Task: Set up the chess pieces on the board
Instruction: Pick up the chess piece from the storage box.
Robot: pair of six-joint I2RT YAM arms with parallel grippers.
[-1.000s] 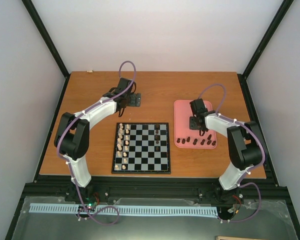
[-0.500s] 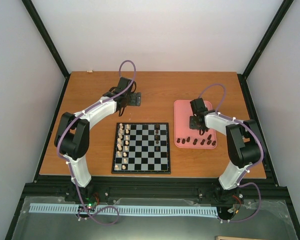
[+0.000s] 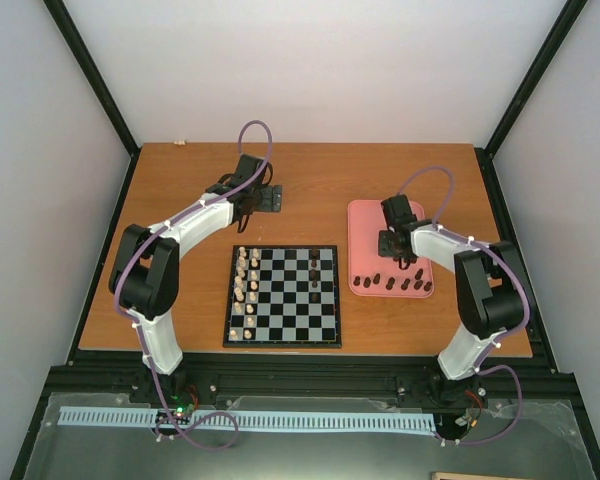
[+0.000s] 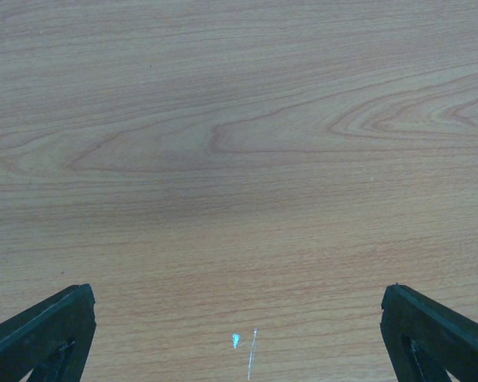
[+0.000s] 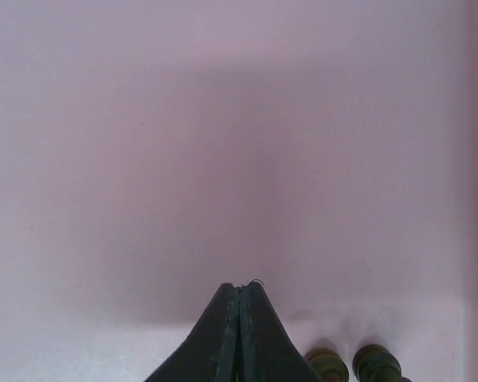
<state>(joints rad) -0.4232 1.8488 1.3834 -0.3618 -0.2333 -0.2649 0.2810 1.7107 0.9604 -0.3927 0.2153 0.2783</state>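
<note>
While both arms reached out over the wooden table (image 3: 180,200), we saw from overhead the board (image 3: 283,345) lying toward the near edge between them, with pale pieces (image 3: 246,290) ranked in the two columns at its left side and a few dark chess pieces (image 3: 314,270) standing near its right side. Most of the dark set lay in a loose row along the near end of the pink tray (image 3: 365,215), just right of the board. The right gripper (image 3: 387,250) hung over that tray, just behind the row, while the left gripper (image 3: 271,203) sat over bare wood beyond the board's far edge; from this height we could not tell how wide either pincer stood. Through the left wrist camera, we found the left gripper (image 4: 237,326) spread wide, one dark fingertip (image 4: 44,334) in each lower corner, with only wood grain between them. Through the right wrist camera, we saw the right gripper (image 5: 240,293) pinched tight, its fingers pressed flat together above the pink surface with nothing visible between them, and two dark pieces (image 5: 352,364) just beside its tip at the lower edge.
</note>
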